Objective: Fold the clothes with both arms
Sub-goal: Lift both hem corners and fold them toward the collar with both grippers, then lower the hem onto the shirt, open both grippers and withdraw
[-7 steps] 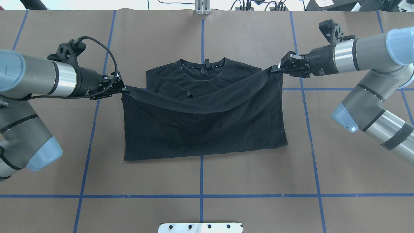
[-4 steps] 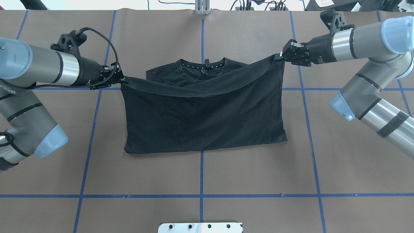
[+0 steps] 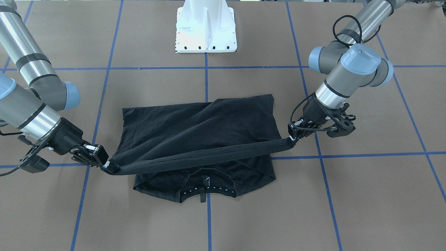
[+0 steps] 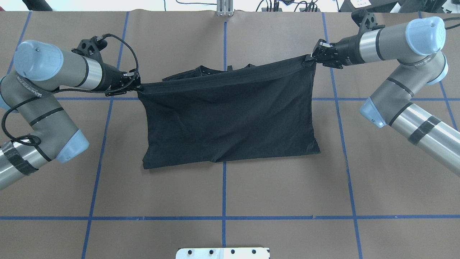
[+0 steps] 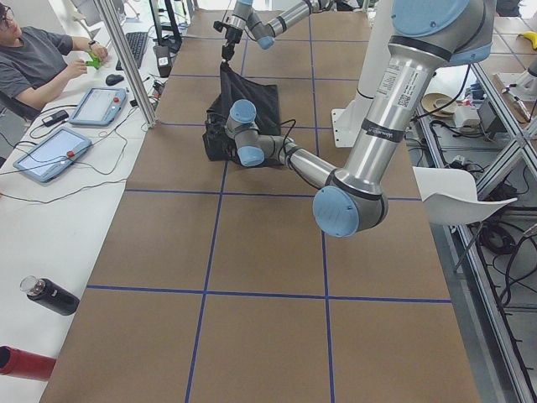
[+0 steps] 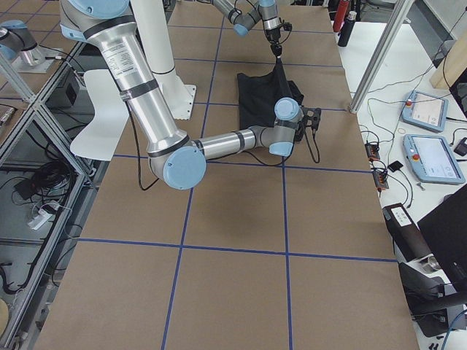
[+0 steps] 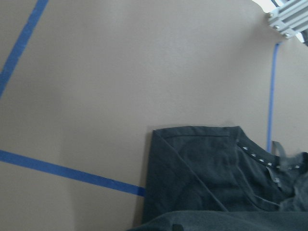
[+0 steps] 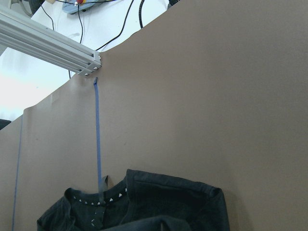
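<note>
The brown surface (image 4: 273,187) is carrying the black T-shirt (image 4: 230,115), its collar (image 3: 205,191) end lying flat at the far side while its hem is hanging stretched taut above. The left gripper (image 4: 138,85) and right gripper (image 4: 309,61) are each clamping one hem corner

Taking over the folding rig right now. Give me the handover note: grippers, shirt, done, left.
Left gripper: shut on one corner of the T-shirt hem.
Right gripper: shut on the other hem corner.
Shirt: hem stretched taut between both grippers, raised above the collar end; the lower layer lies flat on the table, fold line nearest the robot.
Done: bottom half doubled over towards the collar.
Left: lower the hem onto the collar end, open both grippers, then probably a further fold.
</note>
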You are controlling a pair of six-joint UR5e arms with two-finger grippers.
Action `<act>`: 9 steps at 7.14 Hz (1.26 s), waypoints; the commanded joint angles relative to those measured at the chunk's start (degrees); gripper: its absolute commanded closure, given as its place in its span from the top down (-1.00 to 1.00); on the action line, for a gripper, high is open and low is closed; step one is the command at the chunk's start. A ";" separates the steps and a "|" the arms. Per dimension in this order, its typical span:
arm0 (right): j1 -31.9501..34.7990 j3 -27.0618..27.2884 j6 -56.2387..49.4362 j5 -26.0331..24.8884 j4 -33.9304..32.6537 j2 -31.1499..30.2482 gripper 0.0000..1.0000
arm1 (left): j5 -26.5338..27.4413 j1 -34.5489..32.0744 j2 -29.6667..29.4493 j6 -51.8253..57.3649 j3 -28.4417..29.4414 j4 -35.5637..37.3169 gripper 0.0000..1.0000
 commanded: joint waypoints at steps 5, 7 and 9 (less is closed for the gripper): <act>-1.10 -3.15 0.61 -1.71 -2.02 3.09 -1.00 | 0.16 -0.16 -2.95 -0.41 3.17 -1.17 -1.00; -1.19 -3.14 0.53 -1.71 -3.09 3.72 -1.00 | 0.16 -0.25 -3.57 -0.58 3.17 -0.99 -1.00; -1.10 -3.15 0.88 -1.71 -3.09 3.80 0.96 | 0.25 -1.21 -3.57 -0.49 3.17 -0.90 0.98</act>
